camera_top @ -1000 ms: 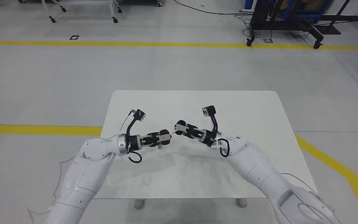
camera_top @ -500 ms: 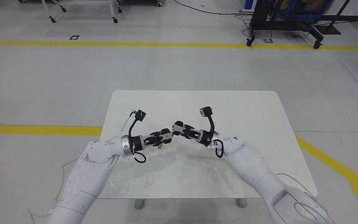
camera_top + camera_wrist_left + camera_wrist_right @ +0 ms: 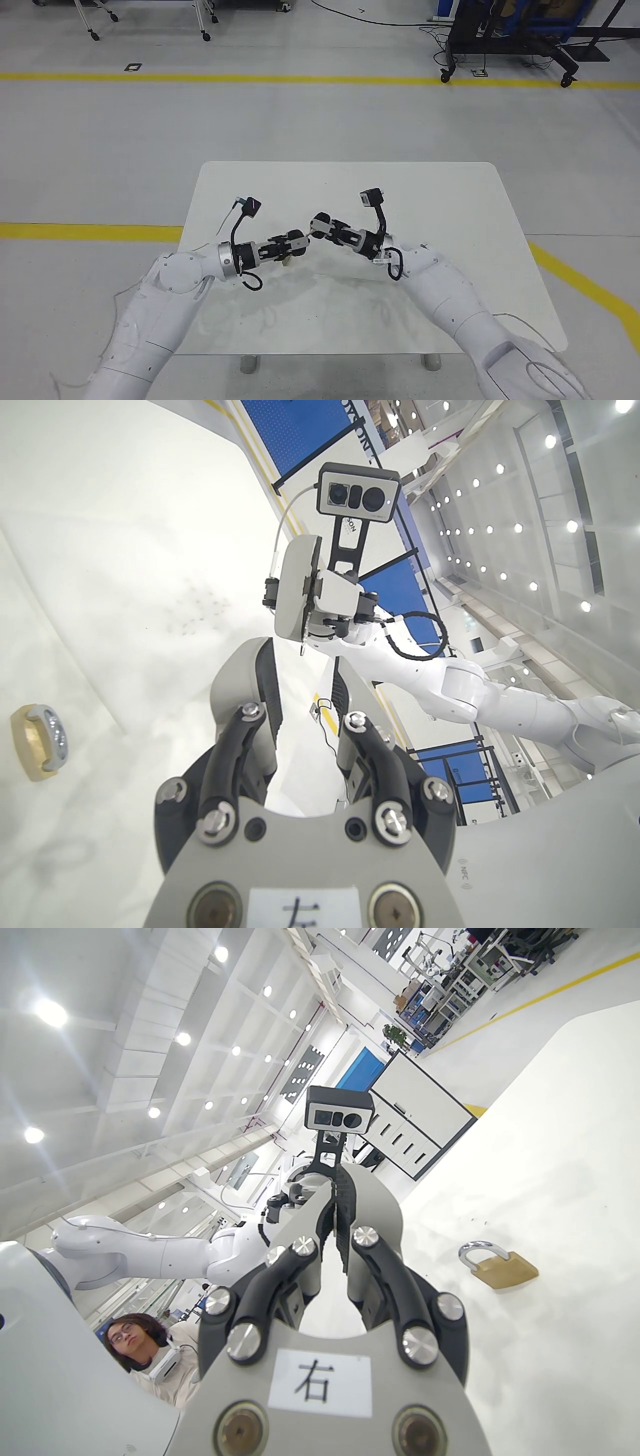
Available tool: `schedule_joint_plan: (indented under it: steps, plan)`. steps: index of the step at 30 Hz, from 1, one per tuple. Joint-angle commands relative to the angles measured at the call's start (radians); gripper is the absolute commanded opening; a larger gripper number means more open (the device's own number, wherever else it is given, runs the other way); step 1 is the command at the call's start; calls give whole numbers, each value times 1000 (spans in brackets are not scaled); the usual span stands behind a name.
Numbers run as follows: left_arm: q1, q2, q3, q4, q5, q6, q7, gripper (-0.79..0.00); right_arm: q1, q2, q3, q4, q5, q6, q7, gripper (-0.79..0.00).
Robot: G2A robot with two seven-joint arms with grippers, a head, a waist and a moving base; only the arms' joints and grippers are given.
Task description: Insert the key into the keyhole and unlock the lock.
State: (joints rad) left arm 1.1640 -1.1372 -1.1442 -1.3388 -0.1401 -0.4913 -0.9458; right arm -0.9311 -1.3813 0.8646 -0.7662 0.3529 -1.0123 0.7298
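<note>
Right now the two arms are meeting over the middle of the white table (image 3: 430, 190), their grippers facing each other tip to tip and hanging close together without touching. The left gripper (image 3: 302, 665) is holding its jaws apart with nothing between the black pads (image 3: 265, 670), and from above it (image 3: 298, 240) is sitting just beside the padlock. The right gripper (image 3: 341, 1178) is keeping its jaws pressed together; in the left wrist view it (image 3: 310, 600) is pinching a thin metal blade, seemingly the key (image 3: 303, 644), whose tip is poking out past the fingers. The padlock (image 3: 31, 745) is lying flat on the table, a brass body with its silver shackle seated in the body, apart from both grippers. In the right wrist view the padlock (image 3: 505, 1270) is resting off to one side of the closed fingers, and from above it (image 3: 287, 258) is lying just on the robot's side of the left gripper.
</note>
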Motion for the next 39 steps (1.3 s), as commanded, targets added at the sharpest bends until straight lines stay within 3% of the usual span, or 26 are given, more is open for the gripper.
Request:
schedule_joint_plan:
  steps: [1,9,18,25,26,27,33,39]
  plan:
    - [0,1,1,0,-2,1,0,-573,-3,-3,8,0,1,0,10,-785]
    - [1,3,5,2,-13,2,4,-619,-3,-19,20,16,3,0,66,-785]
    - [9,5,10,-4,-18,20,19,-785,2,-31,30,33,-10,0,78,-785]
    - [8,8,10,-9,-29,26,9,-785,-3,-30,43,27,-29,0,78,-785]
    - [8,8,10,-8,-31,27,7,-785,-4,-30,45,26,-31,0,78,-468]
    - [8,8,8,-8,-36,27,5,-785,-5,-30,49,24,-32,0,78,0]
    - [9,13,-2,-6,-68,28,-24,-785,-12,-28,66,12,-37,0,78,0]
    - [-7,27,-44,17,-170,39,-153,-785,-12,-28,66,12,-37,0,78,0]
